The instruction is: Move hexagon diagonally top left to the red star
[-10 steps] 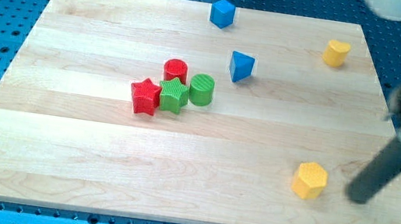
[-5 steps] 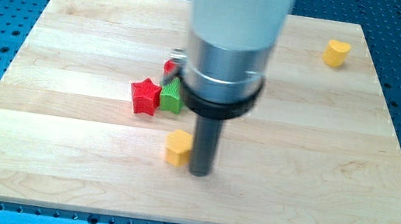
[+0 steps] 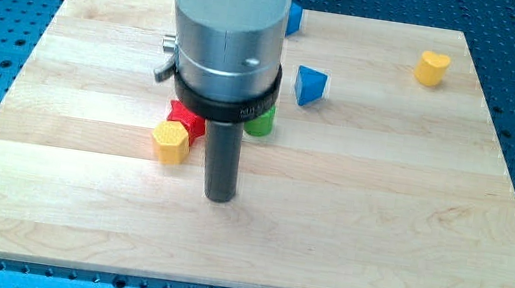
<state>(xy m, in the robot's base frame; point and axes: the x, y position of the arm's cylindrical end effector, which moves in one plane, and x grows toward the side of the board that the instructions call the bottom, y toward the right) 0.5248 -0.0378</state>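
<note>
Currently the yellow hexagon [image 3: 171, 142] sits on the wooden worktop [image 3: 379, 212], touching the red star [image 3: 183, 118] at the star's 7 o'clock side. The task calls for the hexagon at the star's upper left, so by this view it appears to be on the wrong side and not yet placed.

The rod's tip [image 3: 219, 197] rests on the worktop at about 4 o'clock from the hexagon, near it but apart. No claw is fitted to this arm; the rod holds nothing and can only push.

To do the step well, the tip should probably approach the hexagon from its 5 o'clock face and push toward 10 or 11 o'clock, carrying the block around the star's 9 o'clock side rather than into it. A push straight at 12 o'clock would likely drive the hexagon into the star and shift the whole cluster. Contact should be centred on a flat face, since an off-centre push is likely to spin the block away.

Obstructions: the arm's large grey body hides most of the cluster behind the star. Only a part of a green block [image 3: 261, 121] shows at the star's 3 o'clock; its shape cannot be confirmed. A blue wedge-like block [image 3: 310, 85] stands further out at 2 o'clock, and a blue block [image 3: 294, 18], partly hidden, lies near the worktop's 12 o'clock edge. A second yellow block [image 3: 432, 68] sits well apart toward the 2 o'clock corner and is not involved.
</note>
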